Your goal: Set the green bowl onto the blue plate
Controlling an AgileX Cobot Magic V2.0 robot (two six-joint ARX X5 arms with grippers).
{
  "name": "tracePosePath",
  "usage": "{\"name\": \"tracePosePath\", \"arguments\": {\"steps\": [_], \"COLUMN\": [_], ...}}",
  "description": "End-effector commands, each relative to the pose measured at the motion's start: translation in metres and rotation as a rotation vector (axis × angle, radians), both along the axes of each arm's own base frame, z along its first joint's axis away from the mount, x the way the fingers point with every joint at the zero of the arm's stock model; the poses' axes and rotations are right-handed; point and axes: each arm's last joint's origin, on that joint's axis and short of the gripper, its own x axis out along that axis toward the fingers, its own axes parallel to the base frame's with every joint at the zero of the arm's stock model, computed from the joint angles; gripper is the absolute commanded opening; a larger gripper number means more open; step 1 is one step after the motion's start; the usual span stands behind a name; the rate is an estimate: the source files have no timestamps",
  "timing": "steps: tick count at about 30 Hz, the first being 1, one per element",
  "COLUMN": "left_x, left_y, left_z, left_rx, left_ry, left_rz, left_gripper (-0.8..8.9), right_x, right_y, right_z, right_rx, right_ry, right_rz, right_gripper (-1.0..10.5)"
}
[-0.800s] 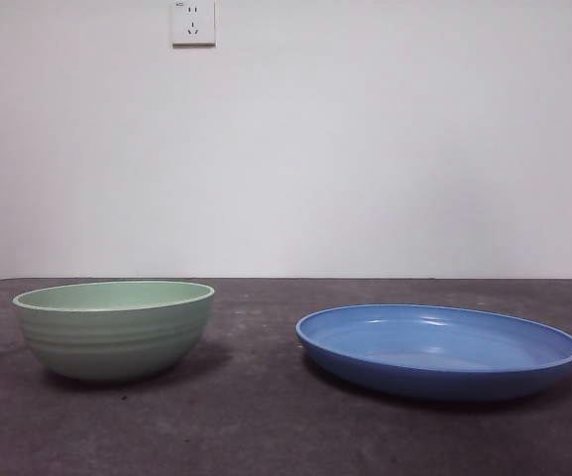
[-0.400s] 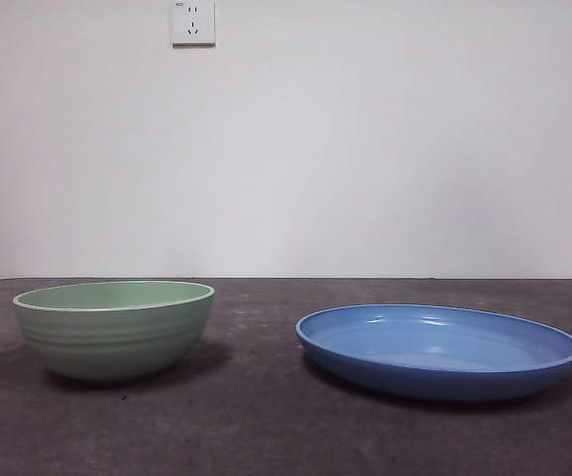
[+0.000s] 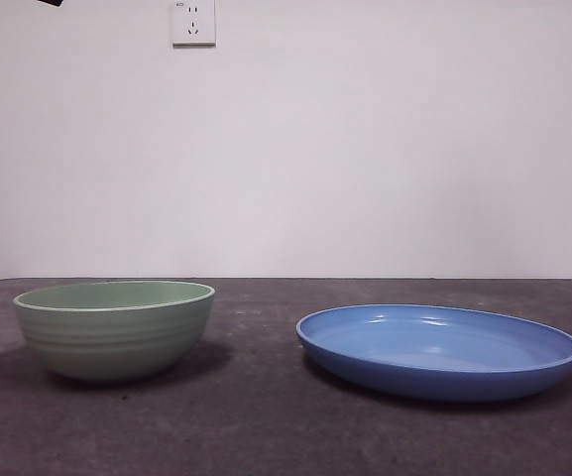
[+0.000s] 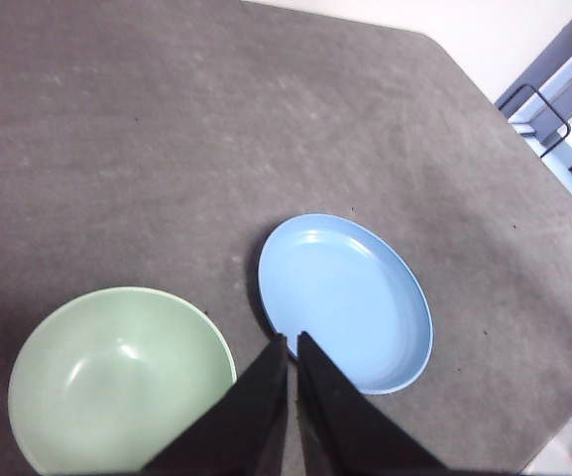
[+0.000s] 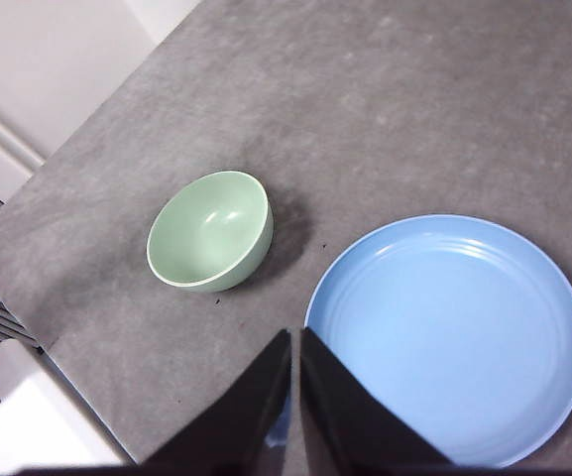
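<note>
White wall w/ socket (image 3: 193, 22) behind, dark grey tabletop (image 3: 266, 416) in front. Green bowl (image 3: 114, 328) upright on tabletop, well apart from blue plate (image 3: 438, 349), plate bare. Left gripper (image 4: 291, 342) high up on the left, fingers pressed together, holding nothing. Right gripper (image 5: 295, 337) high by plate's edge, fingers likewise closed, empty. Nothing done yet: reach, grasp, lift, carry, set-down all left

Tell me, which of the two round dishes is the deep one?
The green bowl is the deep one: its ridged sides rise tall. The blue plate beside it is wide and shallow, with only a low rim. They stand apart on the table.
</note>
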Motion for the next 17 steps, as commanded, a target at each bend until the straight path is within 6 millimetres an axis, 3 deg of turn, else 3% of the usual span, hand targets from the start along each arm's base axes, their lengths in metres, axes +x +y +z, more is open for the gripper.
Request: {"name": "tracePosePath", "arguments": {"steps": [1,7,10,17], "left_x": [-0.0004,-0.0004,-0.0003,-0.0003], "left_y": [-0.0008,-0.0008,-0.0008,-0.0008], "left_z": [0.0051,0.0047,0.0047,0.0046], "left_rx": [0.007,0.013,0.017,0.026], "left_ry": [-0.022,-0.023,-0.026,-0.035], "left_rz": [-0.018,-0.021,-0.022,-0.028], "left_gripper": [0.29,0.30,0.72,5.16], "right_x": [0.0002,0.0008,0.0010,0.0010], "right_y": [0.0008,0.0008,0.0009,0.0009], "right_z": [0.0055,0.0058,0.0059,0.0059], "right_rx": [-0.008,-0.010,-0.010,-0.010], "right_ry": [-0.041,-0.047,-0.049,-0.049], "right_rz": [0.019,0.017,0.017,0.016], "right_gripper": [0.1,0.1,1.0,4.3]}}
